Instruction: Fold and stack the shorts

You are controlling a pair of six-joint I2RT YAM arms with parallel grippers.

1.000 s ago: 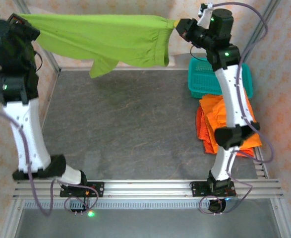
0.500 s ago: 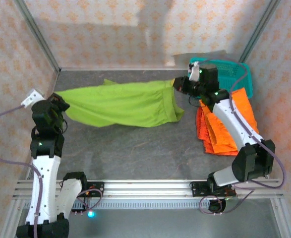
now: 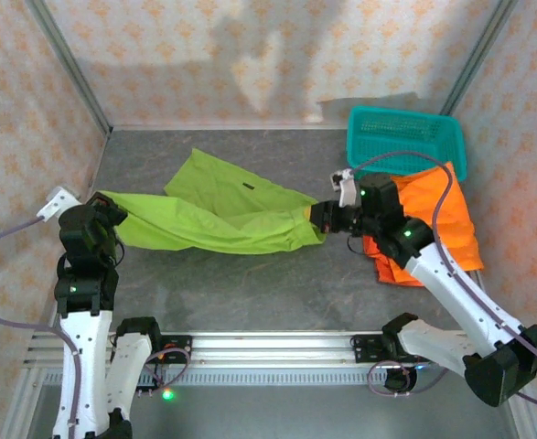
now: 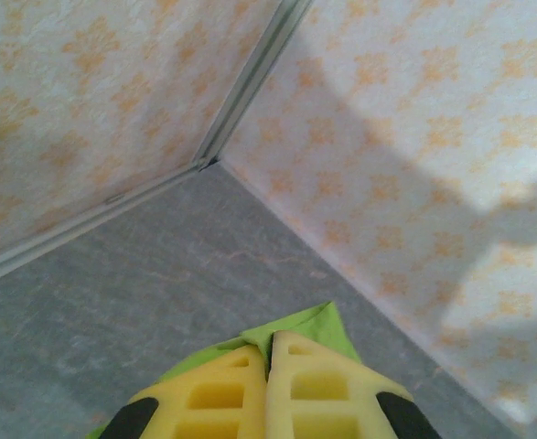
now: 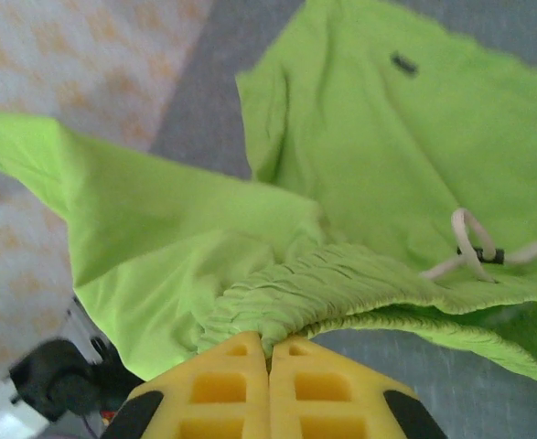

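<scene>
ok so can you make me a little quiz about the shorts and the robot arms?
1. Fill in: the pile of shorts beside the teal basket is coloured ____.
2. True or false: the lime-green shorts lie inside the teal basket.
3. Pick one: which part of the lime-green shorts is the right gripper pinching? A) the gathered waistband B) the drawstring C) a leg hem

Key: 1 orange. 2 false, they are held up between the two arms. 3 A.
</scene>
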